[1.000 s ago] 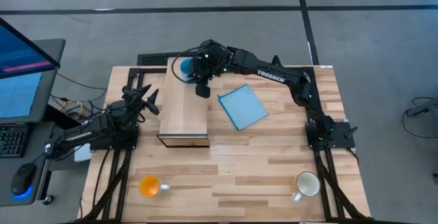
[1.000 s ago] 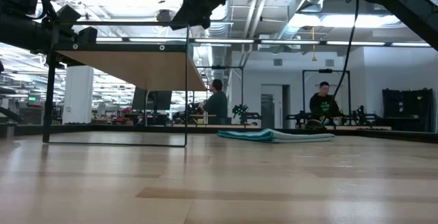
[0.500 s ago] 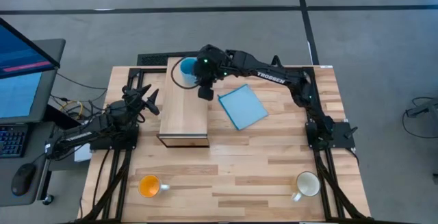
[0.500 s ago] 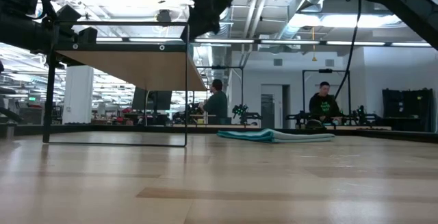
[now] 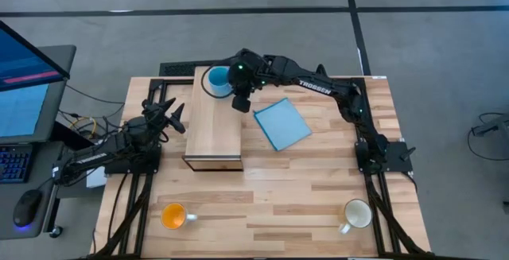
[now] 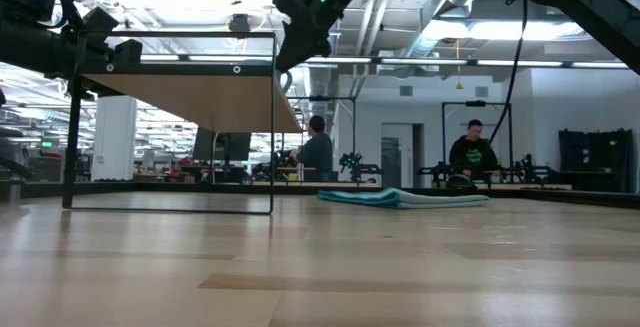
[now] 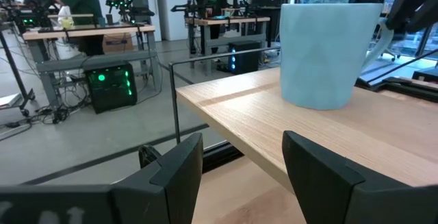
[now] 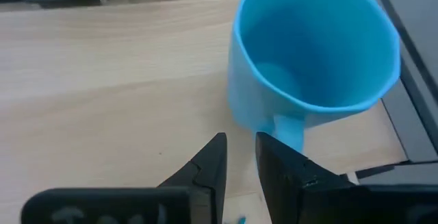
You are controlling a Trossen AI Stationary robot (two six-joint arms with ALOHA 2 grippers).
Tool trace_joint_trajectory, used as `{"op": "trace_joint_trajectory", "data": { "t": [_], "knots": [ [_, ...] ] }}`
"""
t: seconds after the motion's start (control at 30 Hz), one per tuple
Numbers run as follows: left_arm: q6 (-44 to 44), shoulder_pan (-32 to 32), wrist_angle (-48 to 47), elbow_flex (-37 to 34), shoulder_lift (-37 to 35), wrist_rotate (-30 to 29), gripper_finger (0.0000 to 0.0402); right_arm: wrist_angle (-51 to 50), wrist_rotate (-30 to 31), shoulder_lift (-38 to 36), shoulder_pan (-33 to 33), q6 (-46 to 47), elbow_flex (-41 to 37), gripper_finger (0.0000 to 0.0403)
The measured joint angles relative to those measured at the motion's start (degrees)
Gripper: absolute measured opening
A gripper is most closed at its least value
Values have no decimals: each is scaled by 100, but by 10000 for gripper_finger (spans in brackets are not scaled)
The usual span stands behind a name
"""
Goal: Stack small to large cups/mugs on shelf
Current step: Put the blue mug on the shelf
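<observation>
The small light-blue mug [image 5: 216, 79] stands upright on its base at the far end of the light-wood shelf [image 5: 213, 129]. It also shows in the right wrist view [image 8: 311, 59] and the left wrist view [image 7: 321, 53]. My right gripper [image 5: 238, 97] [image 8: 239, 148] is just to the right of the mug. Its fingers are a narrow gap apart and stop short of the handle [image 8: 289, 131]. My left gripper [image 5: 171, 115] [image 7: 243, 145] waits open and empty left of the shelf. The orange mug [image 5: 173, 215] and the cream mug [image 5: 357, 213] stand near the table's near edge.
A flat blue square sheet [image 5: 281, 122] lies on the table right of the shelf and shows in the low view [image 6: 400, 197]. The shelf top stands on a thin metal frame [image 6: 272, 127]. People sit at benches in the room beyond the table.
My right gripper has drawn back from the light-blue mug toward the table's right edge. The mug was partly covered by the gripper and now stands in fuller view on the shelf's far end.
</observation>
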Motion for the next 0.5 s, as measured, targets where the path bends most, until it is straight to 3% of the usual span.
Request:
{"op": "trace_joint_trajectory", "data": {
  "t": [0.5],
  "knots": [
    [-1,0,-1,0,0,0,195,20,663,0,-39,-183,0,102]
  ]
}}
